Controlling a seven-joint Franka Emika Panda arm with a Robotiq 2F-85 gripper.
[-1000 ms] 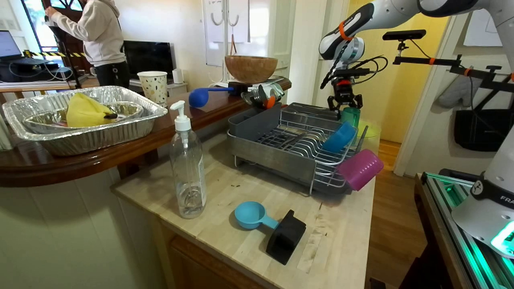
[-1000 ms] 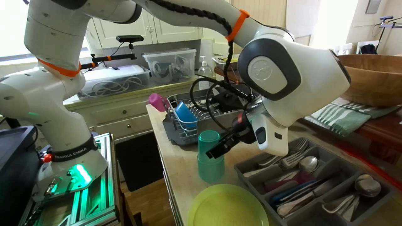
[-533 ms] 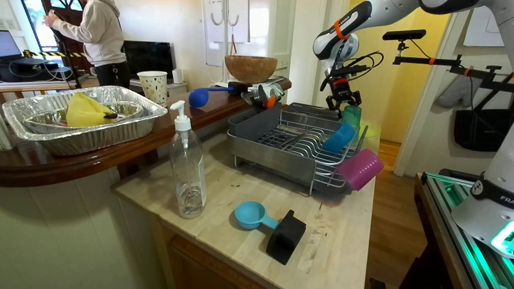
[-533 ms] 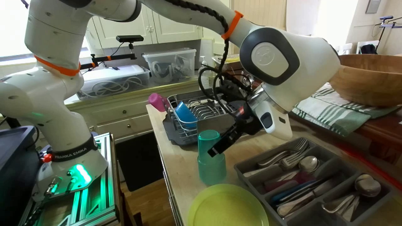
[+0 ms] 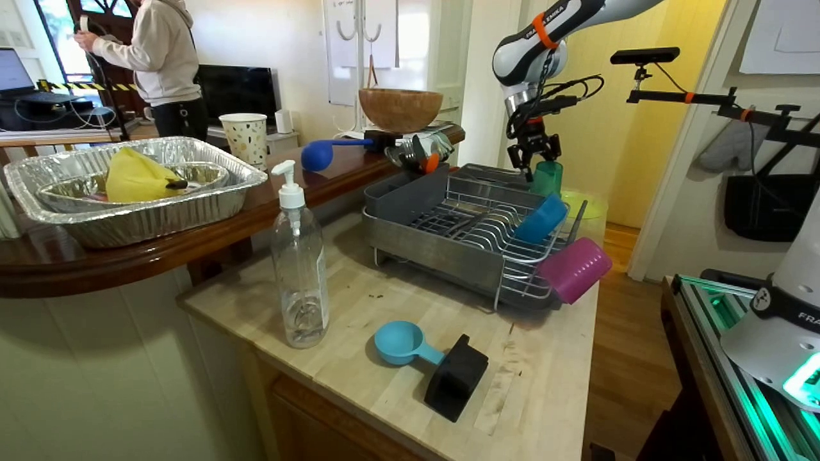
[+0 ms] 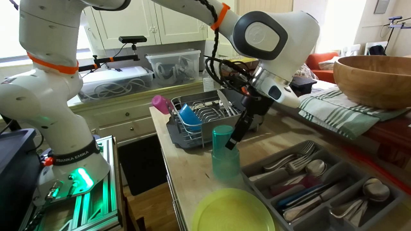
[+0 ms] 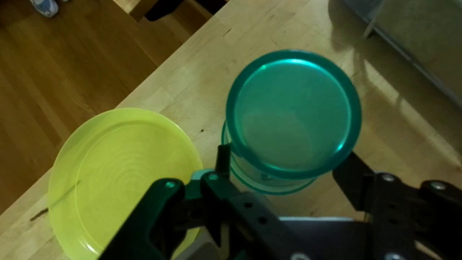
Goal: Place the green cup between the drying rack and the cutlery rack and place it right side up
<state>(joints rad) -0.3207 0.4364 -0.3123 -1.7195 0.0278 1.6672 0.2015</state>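
A: What change is noted against the frame of half a second earlier?

B: The green cup (image 6: 224,157) is found displaced. In an exterior view it is seen farther right and higher, closer to the cutlery rack (image 6: 318,219). The end effector (image 7: 283,159), formerly held at a flatter slant, is now pitched more steeply downward. A short dark mark (image 6: 207,175) on the tabletop (image 6: 192,166), previously covered by the cup, is exposed.

A: And the grip?

B: The end effector is clamped on the cup, the wall being gripped from opposite sides; both have been shifted together.

A: How is its position to be entered?

B: Near a corner of the cutlery rack, between the drying rack (image 6: 208,130) and the yellow-green plate (image 6: 233,208). Whether the tabletop is touched by the rim cannot be determined.

A: Condition and attitude?

B: Inverted: the base is uppermost, the wider mouth directed downward, close to vertical. The body is translucent teal and tapered; the upper part is deeper in colour, the lower paler. Bright highlights are observed around the base in the wrist view.
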